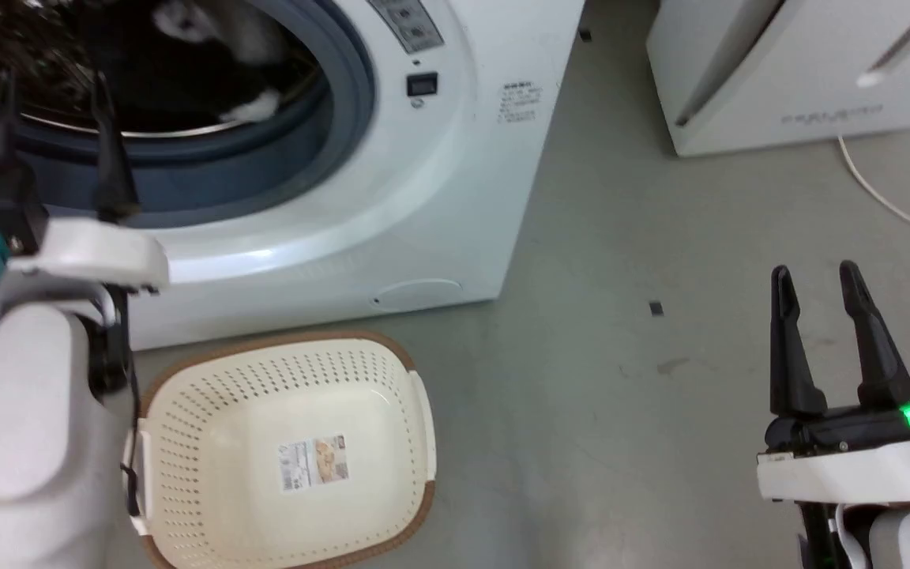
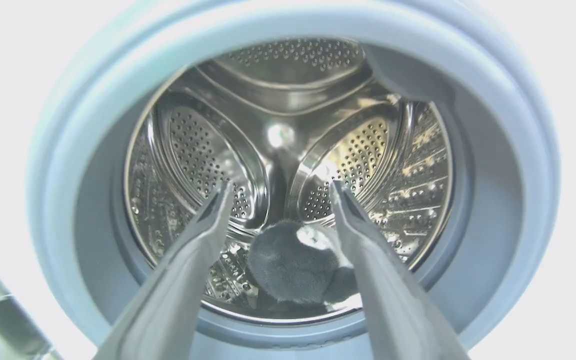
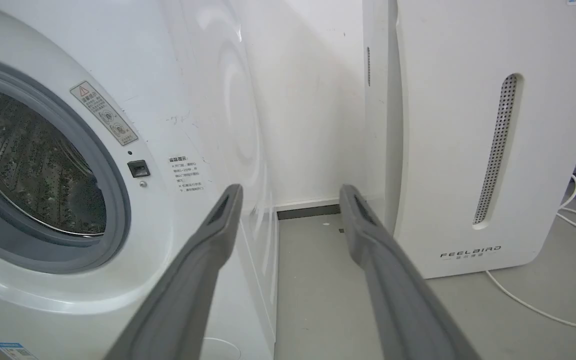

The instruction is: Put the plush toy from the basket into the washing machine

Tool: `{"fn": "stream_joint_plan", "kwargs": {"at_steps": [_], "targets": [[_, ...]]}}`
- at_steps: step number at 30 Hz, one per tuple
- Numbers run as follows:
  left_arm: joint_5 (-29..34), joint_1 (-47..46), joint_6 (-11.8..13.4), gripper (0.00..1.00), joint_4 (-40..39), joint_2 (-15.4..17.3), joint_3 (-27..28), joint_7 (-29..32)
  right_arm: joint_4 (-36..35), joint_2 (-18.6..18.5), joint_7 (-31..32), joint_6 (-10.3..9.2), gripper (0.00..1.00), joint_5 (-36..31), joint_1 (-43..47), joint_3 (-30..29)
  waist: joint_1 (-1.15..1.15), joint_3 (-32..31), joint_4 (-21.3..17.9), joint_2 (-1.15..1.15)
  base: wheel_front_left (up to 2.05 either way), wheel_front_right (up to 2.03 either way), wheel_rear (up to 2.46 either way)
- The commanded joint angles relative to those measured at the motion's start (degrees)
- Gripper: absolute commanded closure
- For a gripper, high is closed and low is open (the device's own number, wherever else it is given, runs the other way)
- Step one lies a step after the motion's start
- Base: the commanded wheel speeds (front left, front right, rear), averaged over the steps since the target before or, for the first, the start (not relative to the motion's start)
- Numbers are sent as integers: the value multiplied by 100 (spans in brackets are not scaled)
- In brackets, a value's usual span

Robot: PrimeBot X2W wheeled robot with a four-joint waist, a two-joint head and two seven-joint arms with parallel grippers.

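Note:
The plush toy (image 1: 210, 47) lies inside the washing machine's (image 1: 423, 197) steel drum, dark with white patches; in the left wrist view its dark fluffy part (image 2: 293, 265) rests at the drum's bottom front. My left gripper (image 1: 52, 87) is open in front of the grey-gasketed opening (image 2: 488, 200), its fingers apart and clear of the toy (image 2: 278, 187). The cream basket (image 1: 186, 427) with its brown rim stands on the floor before the machine, holding just its paper label. My right gripper (image 1: 814, 276) is open over bare floor at the lower right, fingers empty (image 3: 288, 190).
A white FEELBIRD appliance (image 1: 779, 71) stands right of the washer (image 3: 468, 150), with a white cable (image 1: 881, 197) trailing on the floor. Grey floor (image 1: 621, 379) lies between the washer, the basket and my right arm.

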Motion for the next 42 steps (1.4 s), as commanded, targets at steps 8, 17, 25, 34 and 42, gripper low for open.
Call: {"fn": "stream_joint_plan", "kwargs": {"at_steps": [8,17,25,34,42], "targets": [[255,1232,-154,0,-794,-425,268,-24,50,-5,-26,-4,0,-180,318,-23,1,-728,471,0,0,0,0],[369,2264,-381,0,-1128,-863,259,-24,154,-5,-26,-4,0,-243,660,-55,1,-1314,860,0,0,0,0],[473,3006,-455,0,-1149,-1108,351,-24,221,-5,-26,-4,0,-228,1038,-209,1,-1708,1165,0,0,0,0],[504,3392,-491,100,-1178,-1219,380,11,288,0,3,1,100,-215,1156,-260,1,-1861,1302,0,0,0,0],[520,3410,-493,100,-1231,-1239,369,93,298,1,86,1,100,-281,1131,-235,1,-1861,1284,0,0,0,0]]}}
